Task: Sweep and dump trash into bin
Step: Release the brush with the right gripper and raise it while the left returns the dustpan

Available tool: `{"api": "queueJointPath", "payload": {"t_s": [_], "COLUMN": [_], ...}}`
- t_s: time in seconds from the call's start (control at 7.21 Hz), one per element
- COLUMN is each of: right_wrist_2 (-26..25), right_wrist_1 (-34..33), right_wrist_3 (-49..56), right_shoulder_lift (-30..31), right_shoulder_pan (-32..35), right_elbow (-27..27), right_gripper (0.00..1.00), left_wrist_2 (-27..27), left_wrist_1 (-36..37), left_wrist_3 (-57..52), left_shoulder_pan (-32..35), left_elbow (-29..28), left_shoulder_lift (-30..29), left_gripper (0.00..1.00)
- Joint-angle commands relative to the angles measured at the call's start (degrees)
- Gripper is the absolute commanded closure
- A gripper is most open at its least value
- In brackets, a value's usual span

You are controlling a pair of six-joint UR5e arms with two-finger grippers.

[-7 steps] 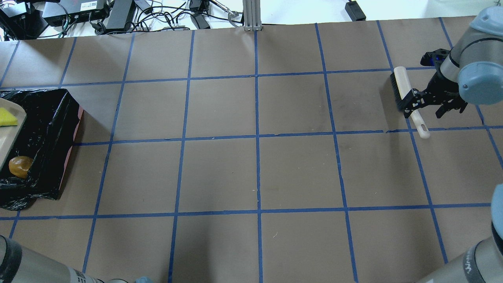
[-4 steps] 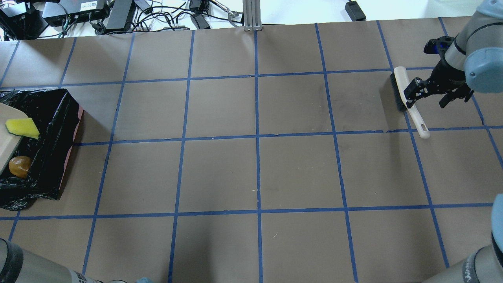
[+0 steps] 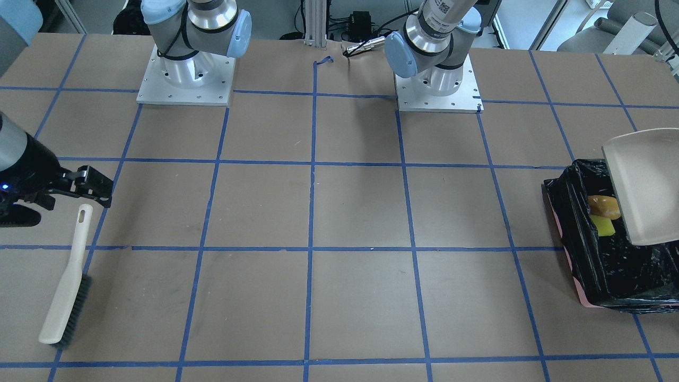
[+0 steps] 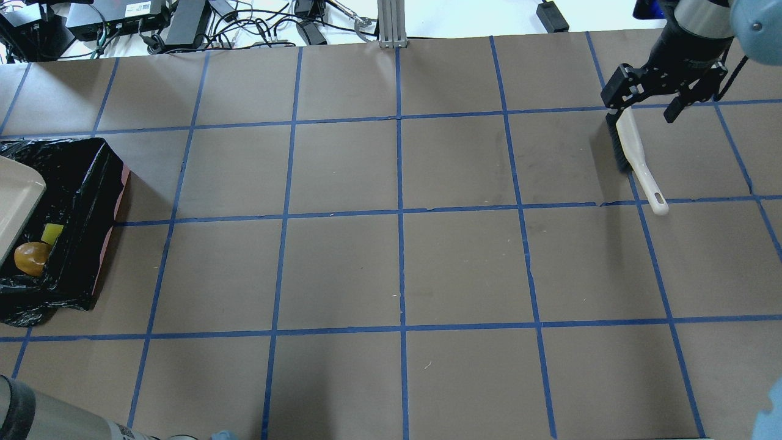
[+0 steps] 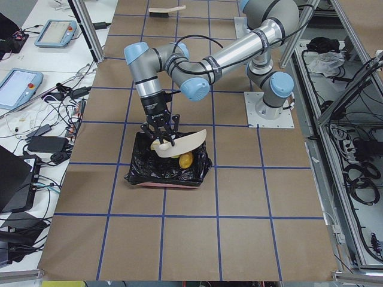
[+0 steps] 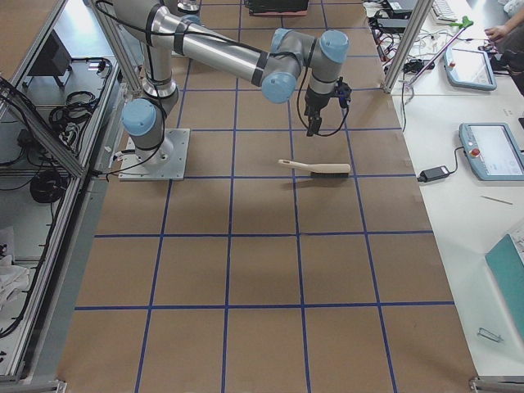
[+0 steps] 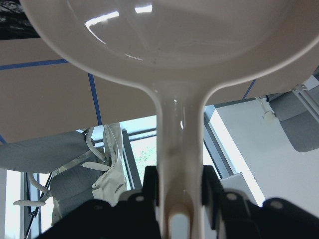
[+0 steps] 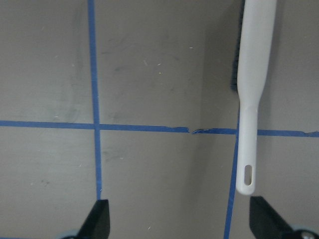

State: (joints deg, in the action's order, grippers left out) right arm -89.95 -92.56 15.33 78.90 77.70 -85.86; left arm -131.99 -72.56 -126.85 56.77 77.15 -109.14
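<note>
Sponge wedge (image 4: 52, 233): we see it dropped from dustpan (image 4: 15, 197) into crinkly black bin (image 4: 98, 183).
Right gripper (image 4: 640, 107): risen off bristled brush (image 4: 635, 156), jaws apart.
Left gripper (image 7: 180, 191): clamping smooth dustpan handle.

Place: you're in a robotics lab.
Evidence: your teach pendants (image 6: 490, 151), blue-taped table (image 4: 458, 269), tangled cables (image 4: 244, 27), aluminium framing (image 4: 391, 21).

The dustpan (image 3: 644, 185) covers part of the bin (image 3: 583, 254), and the view's edge cuts both off.
</note>
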Motion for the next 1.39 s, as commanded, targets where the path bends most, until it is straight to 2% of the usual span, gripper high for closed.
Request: {"api": "queueJointPath", "payload": {"t_s": [0.0, 0.14, 0.28, 0.55, 0.69, 0.97, 1.25], "right_wrist_2": [0.12, 0.04, 0.21, -0.66, 0.03, 0.21, 0.47], "right_wrist_1": [4.92, 5.71, 5.46, 4.14, 4.58, 0.47, 0.27], "right_wrist_3": [-1.53, -4.93, -13.66, -15.34, -15.33, -15.42, -15.51], "right_shoulder_lift": [6.16, 9.14, 9.34, 8.73, 8.99, 9.08, 8.82], "right_shoulder_pan": [4.2, 7.86, 11.99, 12.91, 13.09, 13.09, 13.09], "right_elbow": [0.17, 0.17, 0.17, 0.08, -0.09, -0.97, -1.5], "right_gripper": [0.0, 0.0, 0.0, 0.0, 0.0, 0.0, 0.0], "left_wrist_2": [13.79, 21.0, 27.95, 40.09, 40.84, 40.85, 41.2], "left_wrist_1": [-0.56, -1.0, -1.36, -7.66, -7.17, -2.1, 0.56], "left_wrist_3": [-7.15, -7.36, -5.88, 1.56, 7.95, 22.88, 25.16], "left_shoulder_pan": [-0.25, 0.27, 0.8, 2.64, 6.65, 17.19, 20.13], "left_elbow": [-5.58, -5.78, -5.6, -5.34, -3.86, -1.48, -1.38], "left_shoulder_lift": [0.68, 0.42, -0.1, -1.25, -2.3, -5.97, -12.3], "left_gripper": [1.0, 1.0, 1.0, 1.0, 1.0, 1.0, 1.0]}}
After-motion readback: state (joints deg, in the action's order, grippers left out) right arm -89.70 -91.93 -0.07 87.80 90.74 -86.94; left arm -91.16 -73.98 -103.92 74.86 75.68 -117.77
